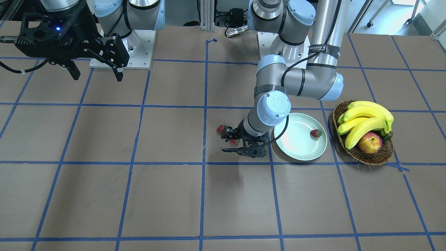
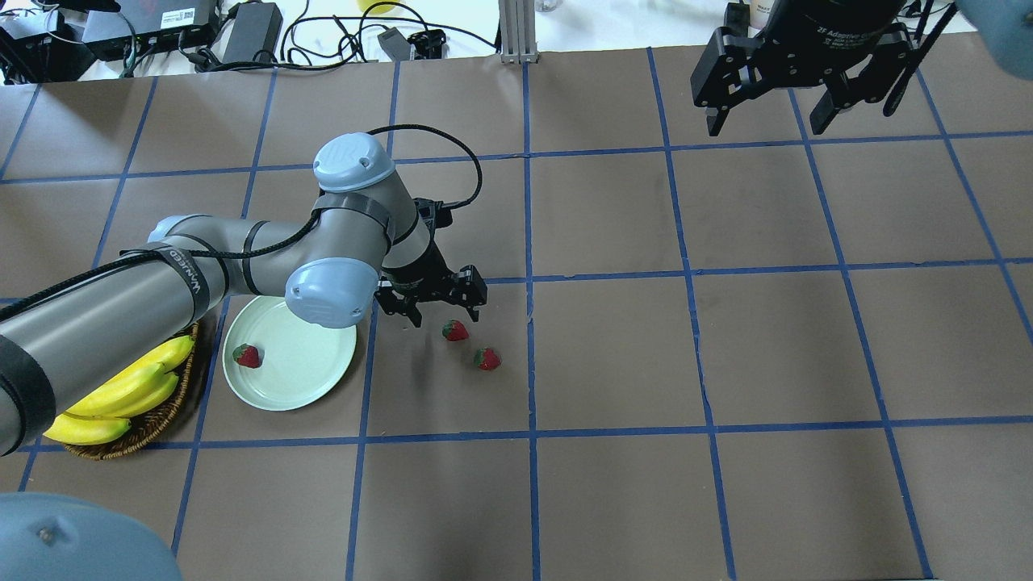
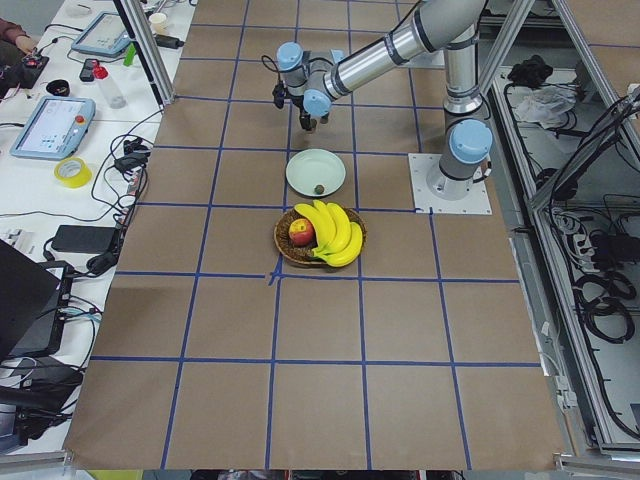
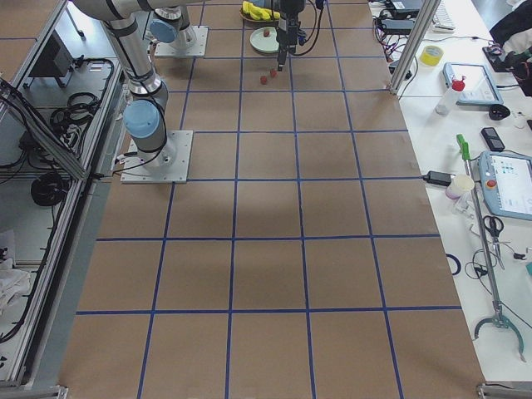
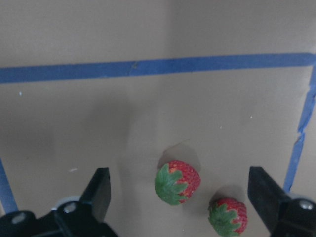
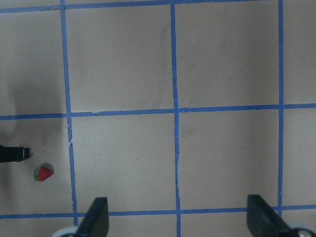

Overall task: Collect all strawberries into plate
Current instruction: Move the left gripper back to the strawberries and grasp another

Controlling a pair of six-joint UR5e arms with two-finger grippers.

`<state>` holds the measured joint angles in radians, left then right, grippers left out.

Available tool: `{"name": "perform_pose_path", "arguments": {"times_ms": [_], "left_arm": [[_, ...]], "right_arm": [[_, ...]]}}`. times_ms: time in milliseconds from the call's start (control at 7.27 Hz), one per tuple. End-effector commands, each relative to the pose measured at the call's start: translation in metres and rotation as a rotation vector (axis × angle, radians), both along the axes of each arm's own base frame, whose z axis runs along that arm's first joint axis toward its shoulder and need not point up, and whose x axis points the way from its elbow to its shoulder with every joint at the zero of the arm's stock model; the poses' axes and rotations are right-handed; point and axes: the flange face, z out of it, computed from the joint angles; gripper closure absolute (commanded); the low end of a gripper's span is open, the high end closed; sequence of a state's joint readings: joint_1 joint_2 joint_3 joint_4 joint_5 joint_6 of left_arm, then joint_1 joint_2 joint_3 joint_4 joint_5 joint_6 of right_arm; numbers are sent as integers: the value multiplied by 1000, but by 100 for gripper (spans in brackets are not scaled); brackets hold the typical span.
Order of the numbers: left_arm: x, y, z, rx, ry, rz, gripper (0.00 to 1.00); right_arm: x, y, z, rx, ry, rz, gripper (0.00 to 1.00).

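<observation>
The pale mint plate [image 1: 296, 146] [image 2: 307, 371] holds one strawberry [image 1: 315, 133] [image 2: 247, 356] near its basket-side rim. Two more strawberries lie on the brown table beside the plate, one nearer it [image 2: 455, 330] [image 1: 234, 142] and one farther [image 2: 487, 358] [image 1: 220, 129]. My left gripper [image 2: 440, 311] [image 5: 180, 173] is open and empty, low over these two. In the left wrist view the nearer strawberry [image 5: 177, 181] lies between the fingers and the other [image 5: 228, 216] beside it. My right gripper [image 2: 767, 125] [image 1: 97, 77] is open and empty, raised far off.
A brown wicker basket [image 1: 379, 157] [image 2: 153, 420] with bananas [image 1: 366, 118] and a red-yellow apple [image 1: 369, 143] stands right beside the plate, on the side away from the loose strawberries. Blue tape lines grid the table. The right wrist view shows one strawberry [image 6: 43, 173] at its left edge.
</observation>
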<state>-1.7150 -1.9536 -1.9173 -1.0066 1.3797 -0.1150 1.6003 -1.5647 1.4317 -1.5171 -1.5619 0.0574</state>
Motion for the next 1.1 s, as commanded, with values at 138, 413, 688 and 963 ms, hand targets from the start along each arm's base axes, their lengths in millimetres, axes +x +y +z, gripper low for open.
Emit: {"name": "perform_pose_path", "arguments": {"times_ms": [138,413,688,963], "left_arm": [[1,7,-20,42,-4,2,14],[1,7,-19,38,-9,-10,80],[2,15,-20,50,-11,-1,100],[6,2,-6,15,-1,20,100]], "right_arm": [[-1,-1,-1,-2,0,0,0],[-3,-2,1,-7,3,-5,0],[-3,-3,1,-5,0,-4,0],[-4,-2,1,-5,4,-5,0]]}}
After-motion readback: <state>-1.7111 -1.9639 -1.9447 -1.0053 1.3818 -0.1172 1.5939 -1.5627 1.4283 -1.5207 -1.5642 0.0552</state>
